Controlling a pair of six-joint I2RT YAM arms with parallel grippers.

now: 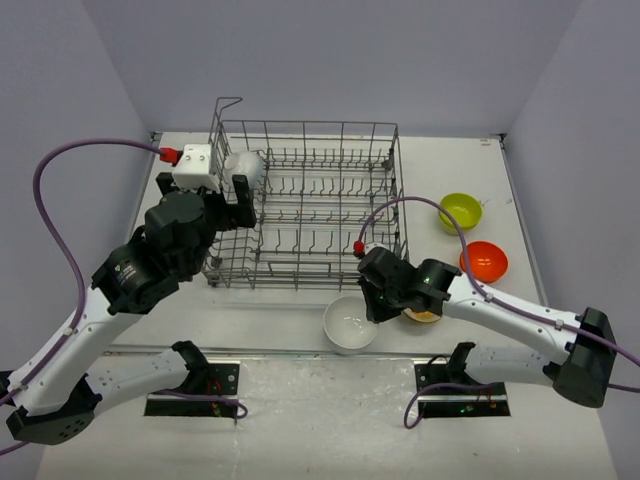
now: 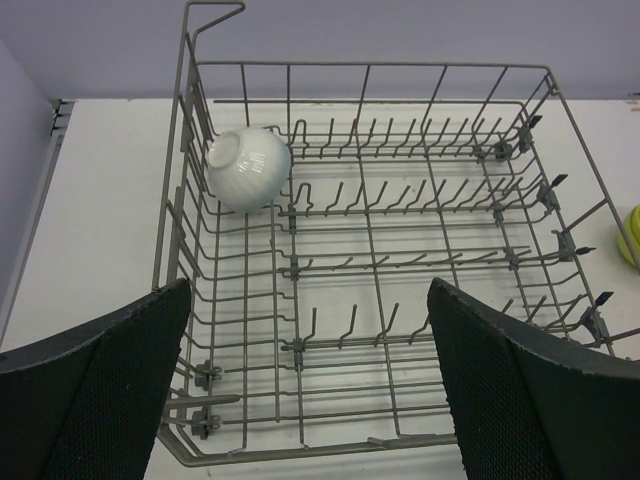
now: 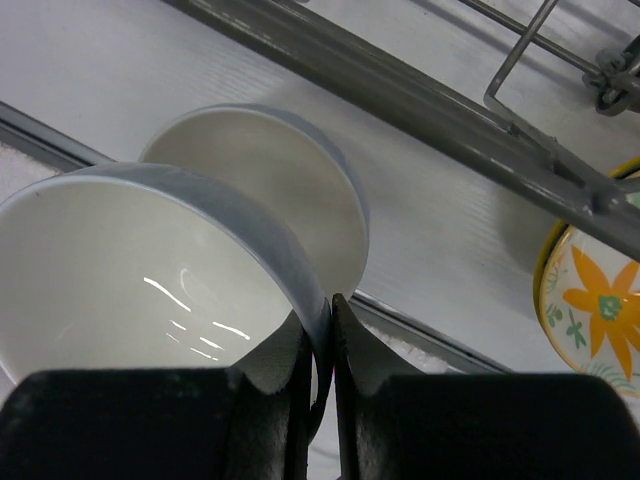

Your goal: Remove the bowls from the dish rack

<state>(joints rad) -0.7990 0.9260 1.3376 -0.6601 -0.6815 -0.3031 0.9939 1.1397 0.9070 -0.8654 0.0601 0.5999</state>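
Top external view first: we've got the dish rack (image 1: 305, 200) in the middle of the table (image 1: 440, 165). There's just one ribbed white bowl (image 1: 245, 168) in it, tucked into the far left corner under the raised loop. In the left wrist view that ribbed white bowl (image 2: 248, 167) is tipped on its side with its foot pointing up and left, leaning on the rack's left wall. The rest of the dish rack (image 2: 400, 300) is bare tines.

The left gripper (image 1: 232, 203) hovers over the rack's left edge with nothing in it. From its own camera the left gripper (image 2: 310, 400) has its jaws spread wide, one finger on each side of the view.

The right gripper (image 1: 378, 300) is down at the near edge of the rack, in front of it. In the right wrist view the right gripper (image 3: 332, 310) is pinched tight on the rim of a plain white bowl (image 3: 130, 270), one finger inside and one outside. Right behind it we see what looks like a second white bowl (image 3: 265, 185). We can't tell if the two touch.

On the table to the right sit a yellow-green bowl (image 1: 460, 211) and an orange bowl (image 1: 484, 261). A flower-pattern bowl (image 3: 595, 310) is partly hidden under the right arm.
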